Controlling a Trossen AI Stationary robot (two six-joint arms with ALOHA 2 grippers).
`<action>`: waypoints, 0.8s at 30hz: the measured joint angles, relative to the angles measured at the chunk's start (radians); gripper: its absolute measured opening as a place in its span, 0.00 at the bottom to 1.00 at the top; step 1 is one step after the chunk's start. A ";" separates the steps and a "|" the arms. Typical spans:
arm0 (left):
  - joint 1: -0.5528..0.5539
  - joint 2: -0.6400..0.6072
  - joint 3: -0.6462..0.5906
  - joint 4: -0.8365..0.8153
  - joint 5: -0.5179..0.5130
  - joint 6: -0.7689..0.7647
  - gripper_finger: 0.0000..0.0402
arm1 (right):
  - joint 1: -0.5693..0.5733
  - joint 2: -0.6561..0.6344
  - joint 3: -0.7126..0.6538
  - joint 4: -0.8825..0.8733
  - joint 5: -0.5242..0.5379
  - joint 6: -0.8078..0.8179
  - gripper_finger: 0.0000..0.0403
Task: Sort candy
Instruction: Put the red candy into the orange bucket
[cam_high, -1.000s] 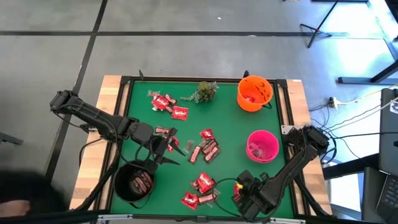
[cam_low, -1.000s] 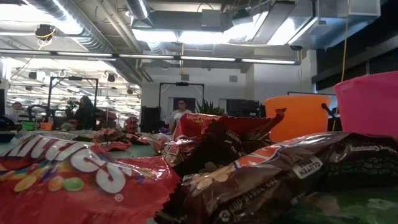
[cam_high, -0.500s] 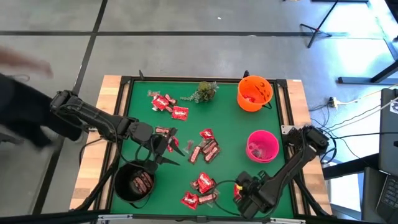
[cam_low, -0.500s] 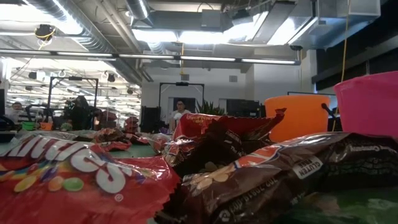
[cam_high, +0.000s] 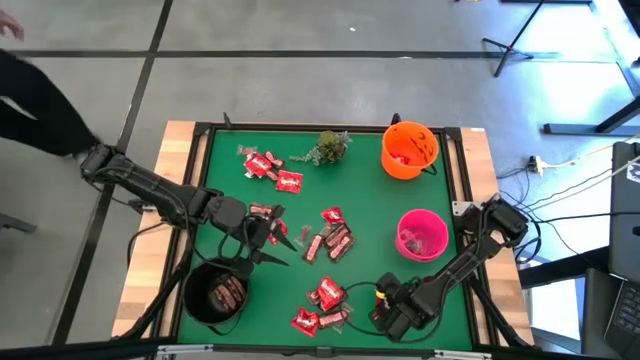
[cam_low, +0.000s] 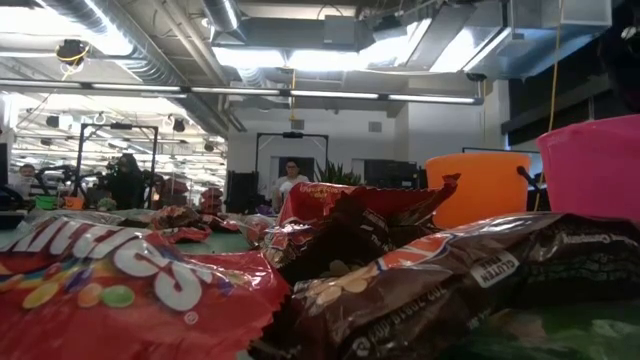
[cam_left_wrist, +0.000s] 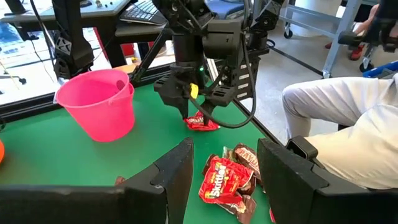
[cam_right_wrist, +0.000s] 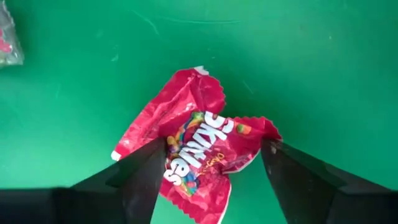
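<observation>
**Right gripper spread over a red Skittles packet at the near edge**

The right gripper hangs low over the green table mat near its front edge, between the pink bucket and the cluster of red packets beside it. Its fingers stand spread apart, one on each side of a crumpled red Skittles packet lying flat on the mat; the pads are not pressed on the wrapper. The left wrist view shows the same gripper poised just above that packet, with the pink bucket close by.

The left gripper sits over the middle-left of the mat, just above the black bucket, which already holds some dark-wrapped sweets. Its fingers are apart and hold nothing; more candy, a red Skittles packet with brown bars around it, lies just beyond them.

Other candy lies scattered: a red group toward the far left next to a green plant sprig, and brown bars with red packets in the centre. The orange bucket stands at the far right corner with red packets inside.

A person's light trouser leg shows beside the table in the left wrist view.
</observation>
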 joint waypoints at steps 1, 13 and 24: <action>0.000 0.000 0.000 0.000 0.000 0.000 0.42 | 0.000 -0.001 -0.005 0.005 -0.007 0.013 0.66; -0.001 0.000 0.000 -0.021 0.001 -0.002 0.42 | 0.001 -0.017 0.075 -0.043 0.064 -0.034 0.04; -0.001 0.000 0.000 -0.014 0.031 -0.001 0.42 | -0.005 -0.140 0.363 -0.553 0.577 -0.020 0.05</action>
